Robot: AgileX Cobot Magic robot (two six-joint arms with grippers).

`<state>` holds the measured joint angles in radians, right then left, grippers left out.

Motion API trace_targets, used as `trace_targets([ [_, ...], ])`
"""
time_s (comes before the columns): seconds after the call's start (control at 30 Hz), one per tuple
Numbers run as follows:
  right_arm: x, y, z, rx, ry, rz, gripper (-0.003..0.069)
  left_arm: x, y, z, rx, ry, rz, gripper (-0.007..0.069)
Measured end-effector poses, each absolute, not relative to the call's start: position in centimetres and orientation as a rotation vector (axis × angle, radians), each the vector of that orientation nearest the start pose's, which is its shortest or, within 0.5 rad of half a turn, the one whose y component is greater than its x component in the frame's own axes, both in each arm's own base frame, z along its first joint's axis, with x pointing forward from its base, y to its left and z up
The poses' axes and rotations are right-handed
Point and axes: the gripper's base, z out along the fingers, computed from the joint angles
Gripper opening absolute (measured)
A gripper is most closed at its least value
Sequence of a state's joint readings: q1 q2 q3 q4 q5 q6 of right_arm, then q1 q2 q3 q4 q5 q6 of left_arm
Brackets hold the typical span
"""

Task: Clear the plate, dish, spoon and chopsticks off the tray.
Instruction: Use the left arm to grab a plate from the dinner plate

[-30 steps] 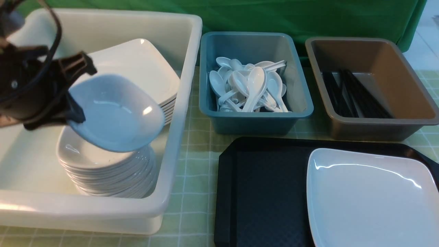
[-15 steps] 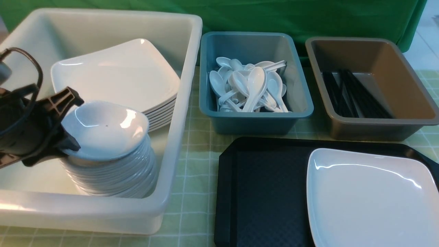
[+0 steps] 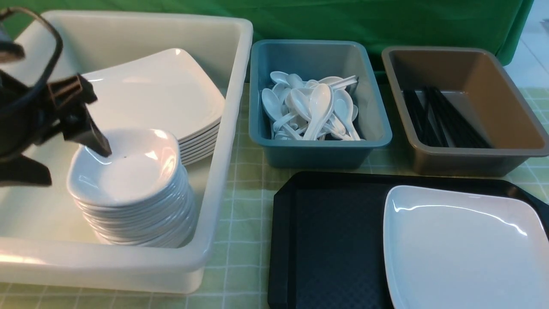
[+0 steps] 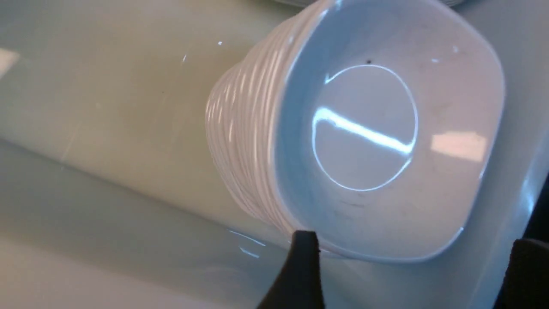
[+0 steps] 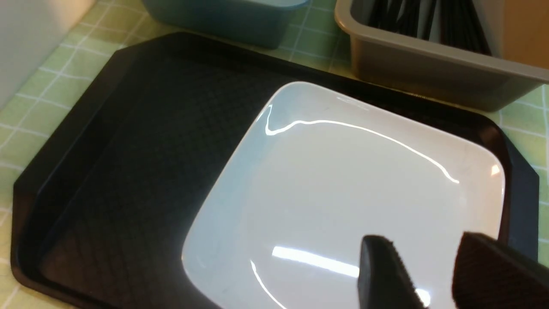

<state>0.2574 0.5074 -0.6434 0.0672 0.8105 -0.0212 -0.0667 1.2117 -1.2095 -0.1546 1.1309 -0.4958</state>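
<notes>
The small white dish (image 3: 128, 171) sits on top of a stack of like dishes inside the white tub (image 3: 231, 86). My left gripper (image 3: 73, 165) is open at the dish's left rim, holding nothing; in the left wrist view the dish (image 4: 377, 128) lies just beyond the spread left gripper (image 4: 414, 242). The large white plate (image 3: 463, 249) lies on the right half of the black tray (image 3: 330, 240). My right gripper (image 5: 422, 240) hovers open over the plate (image 5: 343, 193) near its edge; it is out of the front view. Spoons (image 3: 313, 107) and chopsticks (image 3: 441, 116) lie in bins.
A stack of large plates (image 3: 163, 94) leans at the back of the white tub. The teal bin (image 3: 377, 128) and the grey-brown tub (image 3: 514, 107) stand behind the tray on a green checked cloth (image 3: 244, 206). A green backdrop rises behind.
My left gripper brought the dish down onto the stack, then opened and let it go. The plate and tray have not moved.
</notes>
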Motion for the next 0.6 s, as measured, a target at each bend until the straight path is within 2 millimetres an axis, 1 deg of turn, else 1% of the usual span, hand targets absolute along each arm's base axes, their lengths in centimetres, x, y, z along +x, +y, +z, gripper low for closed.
trace_targets([
  [0.03,8.3,2.7,32.1,-0.279,2.146,0.216,0.0242,22.8,-3.0,36.9,-0.595,2.592,-0.423,0.0558],
  [0.07,8.3,2.7,32.1,-0.284,2.145,0.213,0.0237,22.7,-3.4,37.1,-0.569,2.607,-0.482,0.0553],
  [0.13,8.3,2.6,32.0,-0.309,2.143,0.199,0.0216,22.5,-4.4,37.4,-0.509,2.622,-0.623,0.0517],
  [0.17,8.3,2.6,32.1,-0.315,2.142,0.196,0.0208,22.4,-4.5,37.5,-0.499,2.624,-0.640,0.0504],
  [0.2,8.2,2.6,32.2,-0.339,2.141,0.184,0.0162,22.2,-5.8,37.9,-0.406,2.621,-0.796,0.0433],
  [0.23,8.2,2.6,32.3,-0.350,2.140,0.179,0.0123,22.1,-6.7,38.1,-0.347,2.618,-0.868,0.0375],
  [0.27,8.2,2.6,32.3,-0.352,2.142,0.177,0.0115,22.1,-6.9,38.1,-0.336,2.617,-0.881,0.0363],
  [0.3,8.0,2.6,32.8,-0.368,2.138,0.170,0.0046,22.1,-8.5,38.2,-0.249,2.613,-0.959,0.0251],
  [0.33,8.0,2.6,32.9,-0.370,2.138,0.169,0.0031,22.2,-9.6,38.1,-0.192,2.616,-0.987,0.0176],
  [0.37,7.9,2.6,33.2,-0.372,2.132,0.168,0.0020,22.1,-10.6,38.0,-0.143,2.623,-1.004,0.0118],
  [0.4,7.9,2.6,33.4,-0.376,2.127,0.166,0.0015,22.2,-12.2,37.5,-0.080,2.641,-1.027,0.0055],
  [0.43,7.8,2.5,33.7,-0.378,2.122,0.166,0.0010,22.4,-13.4,37.0,-0.040,2.661,-1.038,0.0029],
  [0.5,7.7,2.5,33.9,-0.380,2.120,0.165,0.0010,22.7,-16.1,35.4,0.047,2.722,-1.053,0.0002],
  [0.53,7.7,2.5,34.0,-0.380,2.118,0.165,0.0010,22.8,-16.7,35.0,0.061,2.733,-1.053,-0.0001],
  [0.57,7.6,2.5,34.1,-0.385,2.124,0.164,0.0010,23.5,-19.5,33.1,0.135,2.798,-1.039,-0.0002],
  [0.6,7.6,2.5,34.2,-0.385,2.126,0.163,0.0010,23.7,-19.9,32.4,0.138,2.820,-1.030,-0.0002],
])
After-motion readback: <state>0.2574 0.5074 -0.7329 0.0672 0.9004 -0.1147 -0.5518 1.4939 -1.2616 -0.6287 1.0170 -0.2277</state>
